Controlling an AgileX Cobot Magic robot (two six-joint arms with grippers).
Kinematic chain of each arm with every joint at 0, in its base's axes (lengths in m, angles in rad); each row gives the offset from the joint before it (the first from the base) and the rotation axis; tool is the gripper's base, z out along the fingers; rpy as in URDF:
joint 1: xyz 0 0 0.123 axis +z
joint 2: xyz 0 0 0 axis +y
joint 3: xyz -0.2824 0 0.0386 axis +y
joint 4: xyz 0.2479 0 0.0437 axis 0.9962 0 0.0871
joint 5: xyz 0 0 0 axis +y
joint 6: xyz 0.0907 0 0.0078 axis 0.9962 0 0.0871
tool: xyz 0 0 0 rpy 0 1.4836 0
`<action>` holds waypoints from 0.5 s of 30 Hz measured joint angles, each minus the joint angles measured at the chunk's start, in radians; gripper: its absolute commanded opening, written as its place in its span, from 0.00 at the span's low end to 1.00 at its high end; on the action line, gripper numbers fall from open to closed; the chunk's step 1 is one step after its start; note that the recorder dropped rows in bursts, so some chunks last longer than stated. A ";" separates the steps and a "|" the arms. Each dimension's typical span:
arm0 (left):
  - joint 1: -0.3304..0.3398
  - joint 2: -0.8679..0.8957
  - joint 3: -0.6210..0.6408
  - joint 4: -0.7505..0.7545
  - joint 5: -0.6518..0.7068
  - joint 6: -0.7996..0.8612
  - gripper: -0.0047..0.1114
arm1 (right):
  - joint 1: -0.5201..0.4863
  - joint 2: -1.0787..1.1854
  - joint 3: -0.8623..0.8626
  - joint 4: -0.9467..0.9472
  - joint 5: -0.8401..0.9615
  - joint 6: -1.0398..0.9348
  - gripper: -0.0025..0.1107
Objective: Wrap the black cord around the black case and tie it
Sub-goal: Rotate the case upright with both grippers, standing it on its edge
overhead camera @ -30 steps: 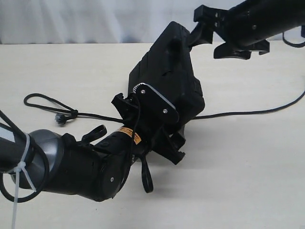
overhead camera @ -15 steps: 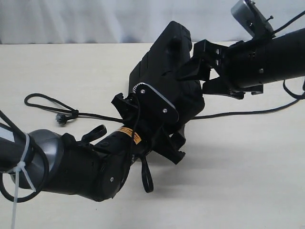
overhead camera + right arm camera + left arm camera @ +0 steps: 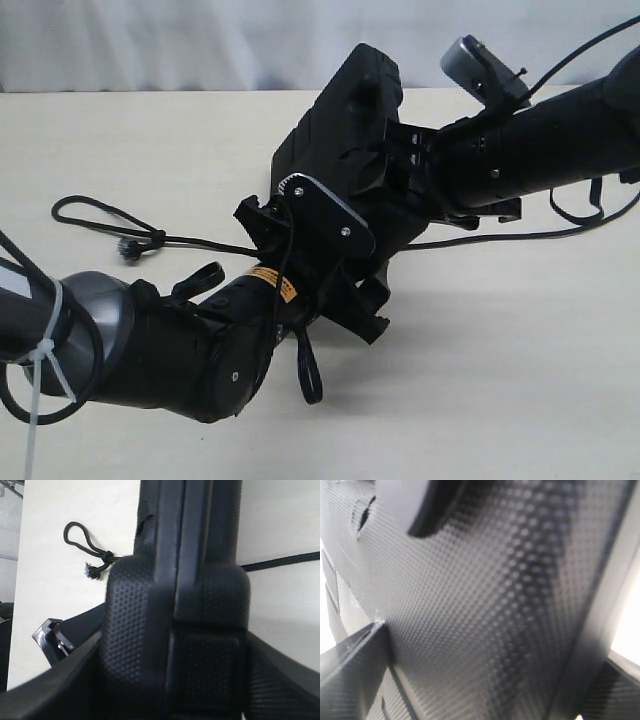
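Here the left gripper (image 3: pixel 345 258) clamps the tilted black case (image 3: pixel 345 110); the right gripper (image 3: pixel 400 165) straddles its edge, cannot tell if clamped.

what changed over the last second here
The right gripper swung in from the upper right and straddles an edge of the black case; whether it has clamped is unclear. The left gripper still holds the case tilted up, and the black cord has not moved.
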 measured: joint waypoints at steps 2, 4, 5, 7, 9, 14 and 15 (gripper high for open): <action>0.000 0.000 0.000 0.000 0.000 0.000 0.07 | 0.000 0.000 0.000 0.000 0.000 0.000 0.06; 0.000 0.000 0.000 0.000 0.000 0.000 0.29 | 0.000 0.000 0.000 0.000 0.000 0.000 0.06; 0.000 0.000 0.000 0.000 0.000 0.000 0.43 | 0.000 0.000 0.000 0.000 0.000 0.000 0.06; 0.000 0.000 0.000 0.000 0.006 0.000 0.57 | 0.000 0.000 0.000 0.000 0.000 0.000 0.06; 0.002 -0.011 0.000 0.000 0.030 0.000 0.62 | 0.000 0.000 0.000 0.000 -0.002 0.000 0.06; 0.014 -0.103 0.000 -0.029 0.191 0.014 0.74 | 0.007 -0.009 0.000 0.011 0.008 0.018 0.06; 0.014 -0.105 0.000 -0.029 0.195 0.014 0.76 | 0.007 -0.009 0.000 0.011 0.009 0.018 0.06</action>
